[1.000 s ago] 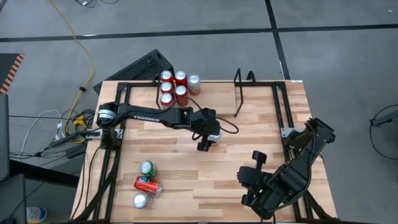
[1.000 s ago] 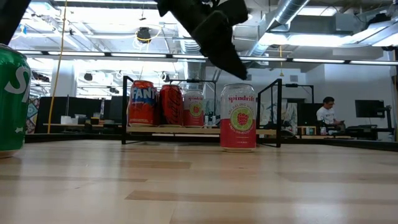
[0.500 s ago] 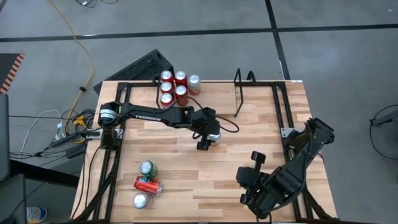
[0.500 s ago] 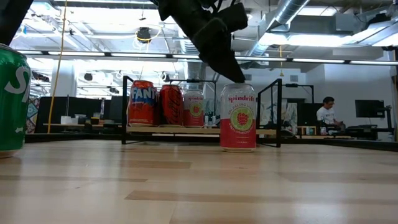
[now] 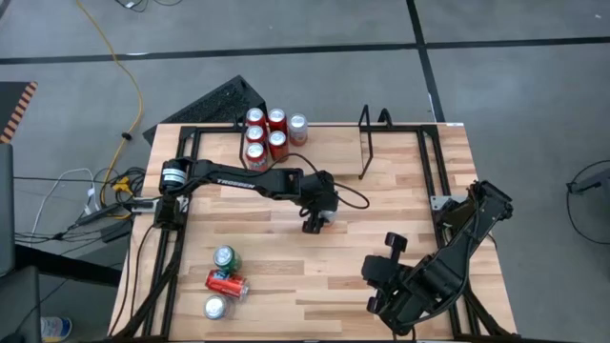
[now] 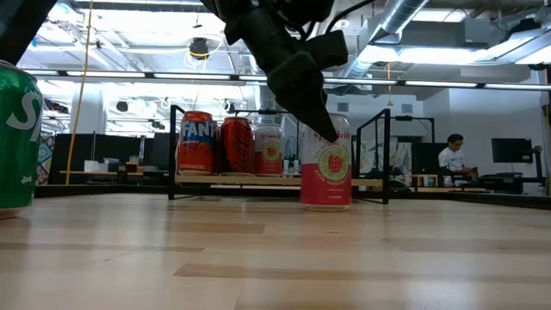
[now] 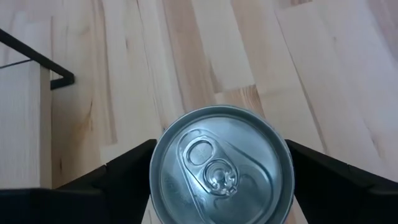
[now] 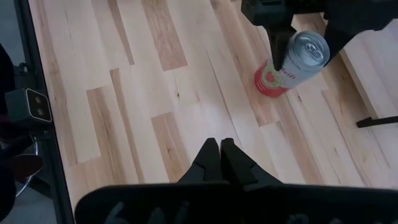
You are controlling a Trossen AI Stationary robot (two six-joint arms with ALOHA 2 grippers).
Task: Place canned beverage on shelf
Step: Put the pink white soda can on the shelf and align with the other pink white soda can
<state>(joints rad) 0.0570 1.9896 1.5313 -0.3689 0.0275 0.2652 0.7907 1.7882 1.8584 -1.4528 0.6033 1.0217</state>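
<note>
Six cans already stand in the shelf (image 5: 367, 143) at the far edge of the table (image 5: 381, 219), clustered at its left end, with the rest of the rack between the upright end loops bare. Near the table's middle, well apart from that rack, stands the pink spindrift can (image 6: 325, 165), upright on the wood, and the left gripper (image 5: 315, 213) has its fingers spread to either side of the can's upper body, not visibly pressing yet. At the near right corner the right gripper (image 8: 219, 154) waits with its fingers together. Three spare cans (image 5: 224, 282) sit at the near left. My judgement: the spindrift can is a stiff but thin-walled cylinder, smooth and a bit slippery, heavy if full; squeezing mid-height across the round wall, firmly yet gently, should avoid denting or tipping it.
</note>
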